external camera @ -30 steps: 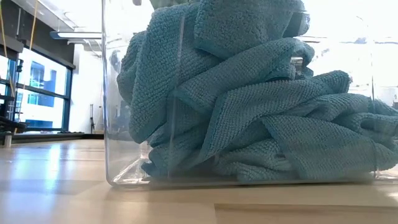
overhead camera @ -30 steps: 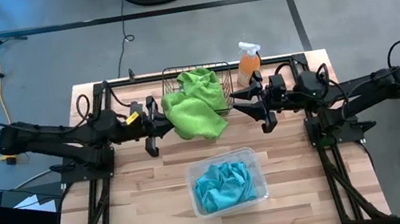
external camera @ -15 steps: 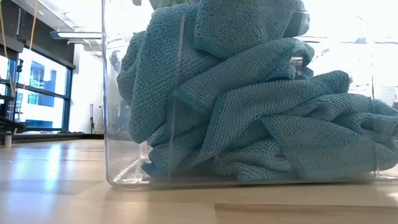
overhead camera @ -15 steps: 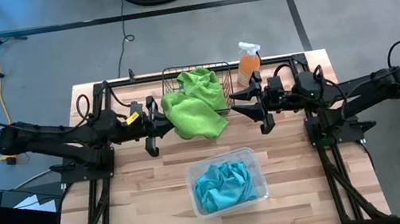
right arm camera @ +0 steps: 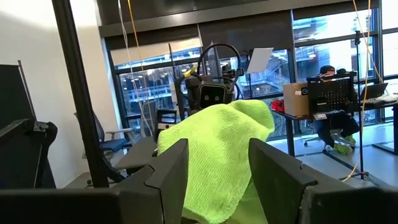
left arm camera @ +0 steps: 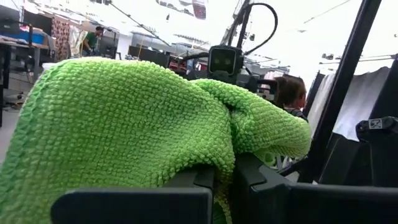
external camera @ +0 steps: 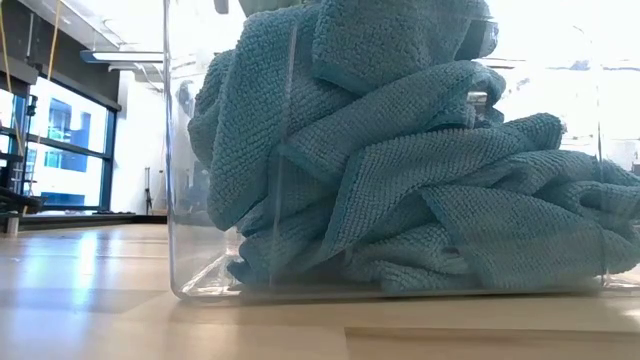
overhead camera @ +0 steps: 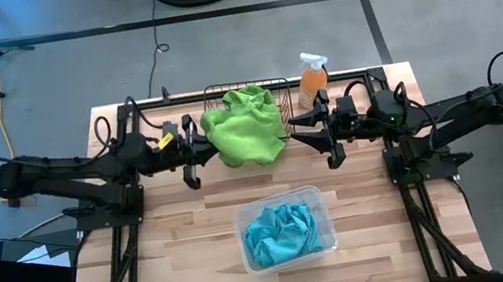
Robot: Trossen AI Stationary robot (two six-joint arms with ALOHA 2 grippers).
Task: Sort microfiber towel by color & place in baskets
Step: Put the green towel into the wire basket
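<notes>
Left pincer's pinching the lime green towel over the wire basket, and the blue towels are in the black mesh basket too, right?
Not quite. The blue towels sit in the clear plastic tub nearer the table's front, as the high view shows, not in the black mesh basket. The rest holds: the left pincer is shut on the lime green towel at that basket.

You have two baskets on the table (overhead camera: 165, 236): one black wire basket (overhead camera: 220, 92) at twelve o'clock and one clear plastic tub (overhead camera: 313, 195) at six. One lime green towel (overhead camera: 247, 126) shows at the wire basket; you cannot tell whether more lie beneath it. The turquoise towels (overhead camera: 284, 233) in the tub are bunched, so no count is possible. One orange spray bottle (overhead camera: 312, 81) stands at one o'clock. Two arms reach in.
</notes>
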